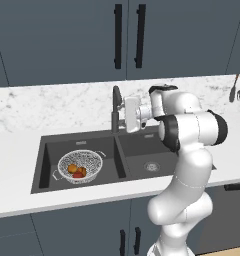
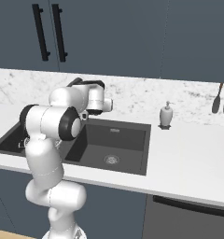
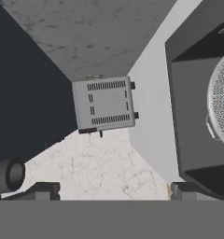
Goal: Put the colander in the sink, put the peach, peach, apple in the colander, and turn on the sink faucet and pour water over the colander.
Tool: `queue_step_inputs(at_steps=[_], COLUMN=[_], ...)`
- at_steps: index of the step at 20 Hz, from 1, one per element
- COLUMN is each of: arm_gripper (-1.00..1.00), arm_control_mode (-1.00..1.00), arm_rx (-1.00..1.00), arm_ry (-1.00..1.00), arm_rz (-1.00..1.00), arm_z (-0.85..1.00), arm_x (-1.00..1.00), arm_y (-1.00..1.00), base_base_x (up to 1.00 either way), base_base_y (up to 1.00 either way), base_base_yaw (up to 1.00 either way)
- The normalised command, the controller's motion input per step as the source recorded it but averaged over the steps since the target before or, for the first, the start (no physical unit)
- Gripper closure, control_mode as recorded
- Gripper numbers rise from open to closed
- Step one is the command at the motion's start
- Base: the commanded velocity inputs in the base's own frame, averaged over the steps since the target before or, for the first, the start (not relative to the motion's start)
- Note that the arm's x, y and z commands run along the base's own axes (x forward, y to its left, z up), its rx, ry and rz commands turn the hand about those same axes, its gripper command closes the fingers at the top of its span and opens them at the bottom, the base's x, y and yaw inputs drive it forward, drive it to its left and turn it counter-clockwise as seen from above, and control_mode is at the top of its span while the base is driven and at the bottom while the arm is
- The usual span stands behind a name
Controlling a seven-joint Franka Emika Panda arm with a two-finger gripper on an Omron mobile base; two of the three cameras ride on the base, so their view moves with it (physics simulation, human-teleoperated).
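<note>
The colander (image 1: 80, 166) sits in the left basin of the dark sink (image 1: 42, 165). It holds two orange peaches (image 1: 72, 168) and a red apple (image 1: 78, 175). The slim dark sink faucet (image 1: 115, 107) stands behind the divider between the basins. My gripper (image 1: 121, 116) is right beside the faucet's upper part, pointing left, at about the height of its side. In the hand view the gripper (image 3: 114, 191) is open with nothing between its tips, and a dark tube end (image 3: 9, 175) lies by the left tip. The colander's mesh (image 3: 222, 100) shows at the right edge. No water is in view.
A silver toaster (image 3: 104, 103) stands on the marble counter (image 3: 100, 168) left of the sink. A white soap dispenser (image 2: 166, 114) sits right of the right basin (image 2: 111, 159). Utensils (image 2: 217, 100) hang on the back wall. Dark cabinets with black handles (image 1: 118, 36) hang above.
</note>
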Motion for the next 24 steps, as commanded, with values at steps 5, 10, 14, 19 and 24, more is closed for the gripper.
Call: queue_step_inputs(at_steps=[5, 10, 14, 19, 24], arm_gripper=[-1.00, -1.00, -1.00, -1.00, -1.00], arm_control_mode=[-1.00, -1.00, -1.00, -1.00, -1.00], arm_rx=[0.00, 0.00, 0.00, 0.00, 0.00], arm_ry=[0.00, 0.00, 0.00, 0.00, 0.00], arm_rz=[0.00, 0.00, 0.00, 0.00, 0.00], arm_z=[0.00, 0.00, 0.01, 0.09, 0.13], arm_x=[0.22, 0.22, 0.20, 0.21, 0.24], arm_y=[0.01, 0.01, 0.06, 0.08, 0.06], base_base_x=[0.00, 0.00, 0.00, 0.00, 0.00], base_base_y=[0.00, 0.00, 0.00, 0.00, 0.00], base_base_yaw=[0.00, 0.00, 0.00, 0.00, 0.00])
